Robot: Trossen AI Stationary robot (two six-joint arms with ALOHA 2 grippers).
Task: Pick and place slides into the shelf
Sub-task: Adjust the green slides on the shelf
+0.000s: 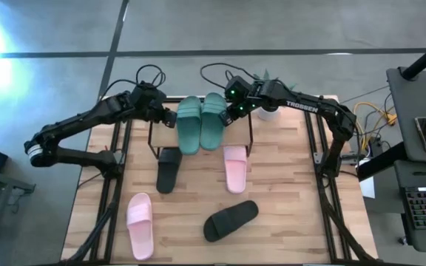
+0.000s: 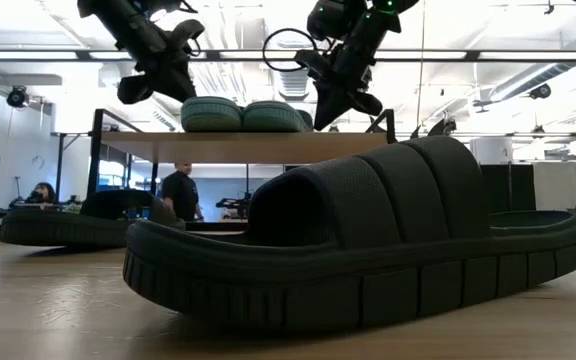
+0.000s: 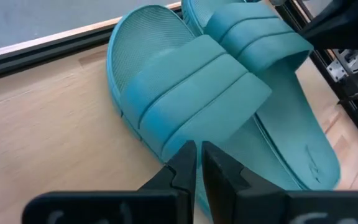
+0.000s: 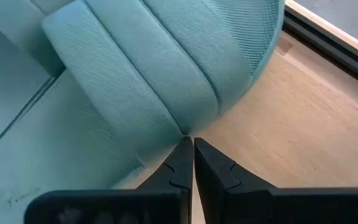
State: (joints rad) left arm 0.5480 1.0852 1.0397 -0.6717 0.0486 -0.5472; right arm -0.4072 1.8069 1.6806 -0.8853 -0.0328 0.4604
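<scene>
The left tool [image 1: 166, 114], fingers pressed nearly together and holding nothing, sits at the left edge of the green pair [image 1: 200, 120]. The right tool [image 1: 230, 114], likewise closed and empty, sits at the pair's right edge. Both green slides lie side by side on the shelf [image 1: 251, 127] top board, long axes running far to near. Four remain on the tabletop [image 1: 287, 214]: black slide [image 1: 168, 168] and pink slide [image 1: 234, 167] just near the shelf, another pink [image 1: 140, 224] and black [image 1: 230, 219] nearer still. The left arm seems closer to the black one, the right to the pink.
</scene>
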